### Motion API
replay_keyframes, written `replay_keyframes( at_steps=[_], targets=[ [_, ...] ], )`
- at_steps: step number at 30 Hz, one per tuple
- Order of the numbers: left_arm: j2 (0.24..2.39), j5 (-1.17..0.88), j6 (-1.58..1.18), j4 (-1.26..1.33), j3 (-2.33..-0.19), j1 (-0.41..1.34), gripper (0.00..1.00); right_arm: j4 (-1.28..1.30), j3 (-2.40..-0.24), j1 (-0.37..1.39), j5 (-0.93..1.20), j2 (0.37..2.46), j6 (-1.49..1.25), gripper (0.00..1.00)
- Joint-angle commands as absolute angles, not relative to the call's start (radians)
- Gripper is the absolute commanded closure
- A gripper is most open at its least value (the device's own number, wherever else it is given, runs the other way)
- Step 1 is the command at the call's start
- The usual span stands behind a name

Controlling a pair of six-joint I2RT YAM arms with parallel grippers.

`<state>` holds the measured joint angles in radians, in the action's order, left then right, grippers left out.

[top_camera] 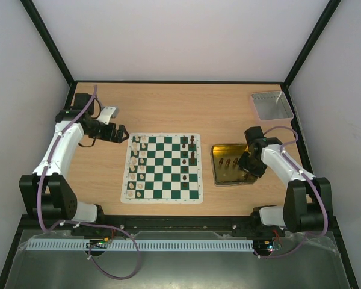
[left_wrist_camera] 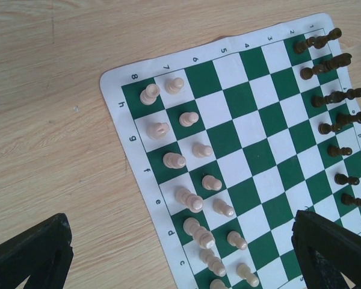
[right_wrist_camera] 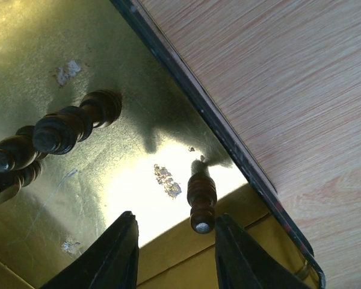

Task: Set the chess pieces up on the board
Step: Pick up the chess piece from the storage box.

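The green and white board [top_camera: 161,168] lies mid-table. Cream chess pieces [top_camera: 137,168] fill its two left columns, and dark brown pieces [top_camera: 191,150] stand along its right side. In the left wrist view the cream pieces [left_wrist_camera: 186,118] and dark pieces [left_wrist_camera: 328,96] stand upright on the board [left_wrist_camera: 253,138]. My left gripper [top_camera: 121,133] hovers open beside the board's far left corner, with nothing between its fingers [left_wrist_camera: 180,226]. My right gripper [top_camera: 248,164] reaches down into the gold tin [top_camera: 225,174]. Its jaws [right_wrist_camera: 175,220] stand apart around a small dark pawn [right_wrist_camera: 201,201], close to the right finger, with gaps visible.
More dark pieces [right_wrist_camera: 66,129] stand further inside the gold tin [right_wrist_camera: 120,180], left of the pawn. The tin's dark rim [right_wrist_camera: 228,144] runs just right of the pawn. A grey tray [top_camera: 271,104] sits at the far right corner.
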<state>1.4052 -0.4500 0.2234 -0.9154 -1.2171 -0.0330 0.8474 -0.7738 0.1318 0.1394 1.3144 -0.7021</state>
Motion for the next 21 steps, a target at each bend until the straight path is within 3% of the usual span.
replay_keyframes(
  at_steps=[1,21],
  targets=[
    [1.403,-0.45,0.204,-0.902,-1.231,-0.029,0.01,0.89,-0.775,0.129,0.125,1.288,-0.687,0.66],
    [1.434,-0.436,0.198,-0.889,-1.24,-0.026,0.01,0.858,-0.73,0.13,0.11,1.306,-0.699,0.69]
  ],
)
